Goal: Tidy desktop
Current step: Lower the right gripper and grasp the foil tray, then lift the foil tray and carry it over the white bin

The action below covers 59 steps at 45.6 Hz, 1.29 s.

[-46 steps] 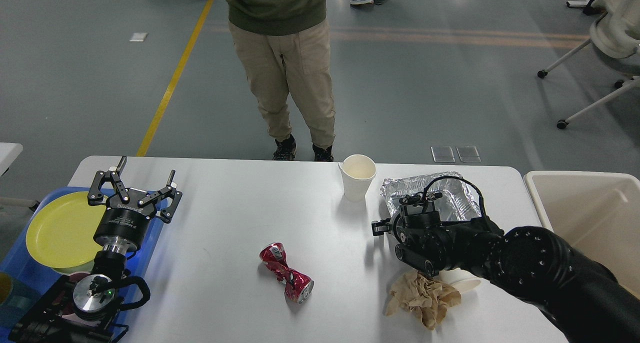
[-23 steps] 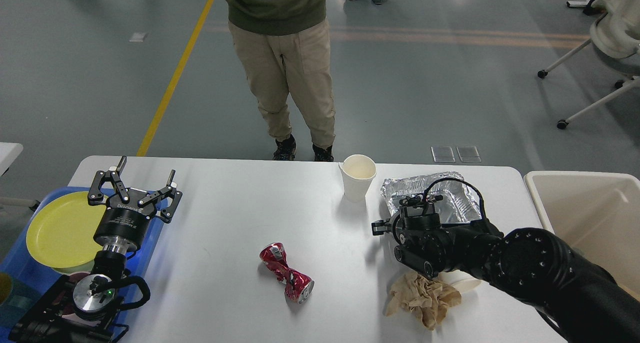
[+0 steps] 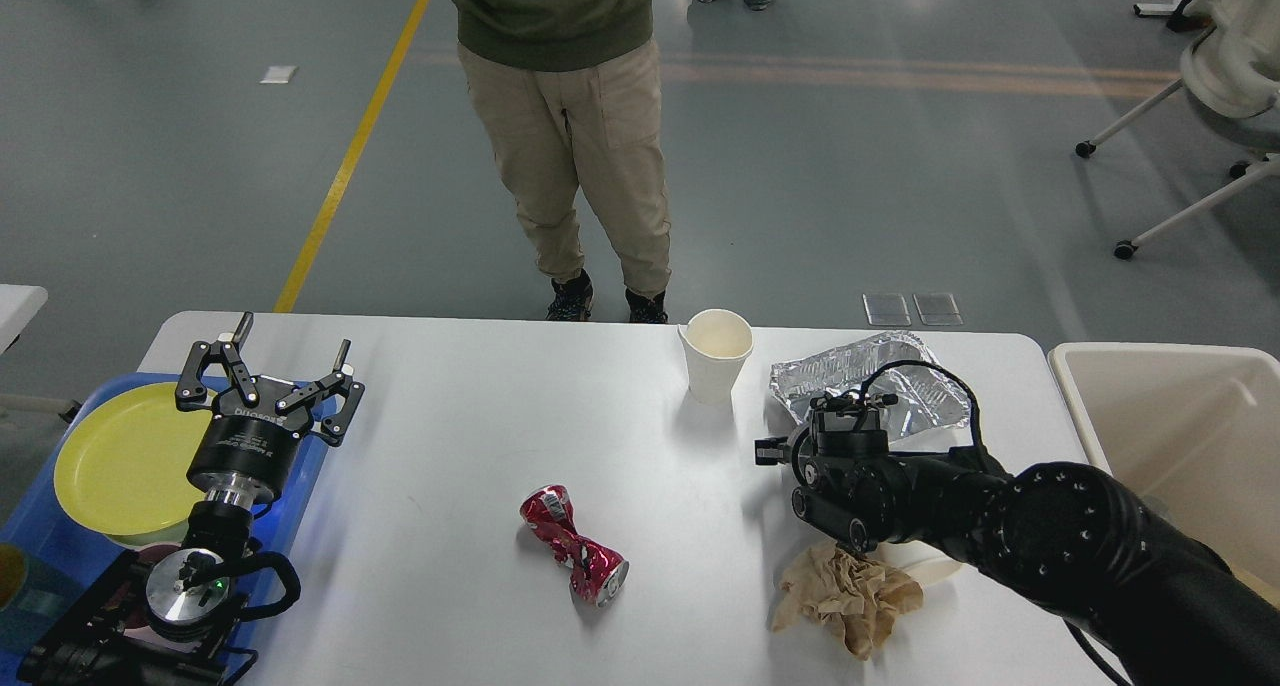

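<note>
Step in hand: we judge we are clearing the foil tray [image 3: 905, 376] — its near edge looks tipped up off the desktop [image 3: 480, 446] right where our right gripper [image 3: 835, 406] meets it.
Right gripper: seen end-on and dark, with cables over it; we cannot tell whether its fingers are parted, closed, or gripping the foil.
Left gripper [image 3: 275, 361]: fingers spread wide, holding nothing, hovering at the desktop's 9 o'clock edge above the blue tray [image 3: 40, 536].
Desktop: the wide white surface that fills the lower half of the view, with litter over its right half and centre.
Foil tray: at about 2 o'clock on the desktop, just beside the paper cup [image 3: 715, 356], which stands upright at 12 o'clock.
Crushed red can [image 3: 572, 544]: lying near 6 o'clock, well apart from both grippers.
Crumpled brown paper [image 3: 850, 596]: at about 5 o'clock, under our right forearm, touching something white and round that the arm partly hides.
Beige bin [image 3: 1170, 416]: off the desktop's 3 o'clock edge, open-topped — the likely place for the rubbish.
Yellow plate [image 3: 120, 456]: resting in the blue tray, beside the left gripper.
Next move: in our judgement, make sure of a firm hold on the foil's rim, lift it clear without knocking the cup, and swing toward 3 o'clock over the bin.
Risk: thin foil may buckle or slip from a shallow pinch.
</note>
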{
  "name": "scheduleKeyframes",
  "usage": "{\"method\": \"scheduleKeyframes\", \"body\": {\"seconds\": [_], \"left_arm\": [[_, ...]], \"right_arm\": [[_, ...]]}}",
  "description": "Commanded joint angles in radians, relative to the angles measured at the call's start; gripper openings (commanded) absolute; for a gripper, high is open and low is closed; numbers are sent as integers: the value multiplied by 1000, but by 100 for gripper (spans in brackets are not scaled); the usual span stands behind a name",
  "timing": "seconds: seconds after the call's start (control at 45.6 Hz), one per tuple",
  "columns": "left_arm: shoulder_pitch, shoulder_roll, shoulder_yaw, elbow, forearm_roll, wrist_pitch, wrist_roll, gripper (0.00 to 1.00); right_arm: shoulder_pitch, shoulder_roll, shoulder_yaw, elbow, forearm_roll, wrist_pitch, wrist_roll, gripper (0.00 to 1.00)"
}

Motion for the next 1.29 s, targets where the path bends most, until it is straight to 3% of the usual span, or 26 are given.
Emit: {"method": "scheduleKeyframes", "body": {"seconds": [0.0, 0.307, 0.439, 0.702, 0.855, 1.009, 1.272], "left_arm": [[0, 0, -1, 0, 0, 0, 0, 96], [0, 0, 0, 0, 0, 0, 0, 96], [0, 0, 0, 0, 0, 0, 0, 96], [0, 0, -1, 0, 0, 0, 0, 96], [0, 0, 0, 0, 0, 0, 0, 96], [1, 0, -1, 0, 0, 0, 0, 96], [0, 0, 0, 0, 0, 2, 0, 96]], "right_arm": [[-1, -1, -2, -1, 2, 1, 1, 0], [104, -97, 4, 64, 68, 20, 1, 0], [228, -183, -2, 210, 106, 29, 0, 0], [588, -381, -107, 558, 243, 179, -6, 0], [915, -396, -331, 775, 468, 250, 1, 0], [1181, -467, -370, 1047, 493, 315, 1, 0], [1388, -495, -431, 1321, 502, 348, 6, 0]]}}
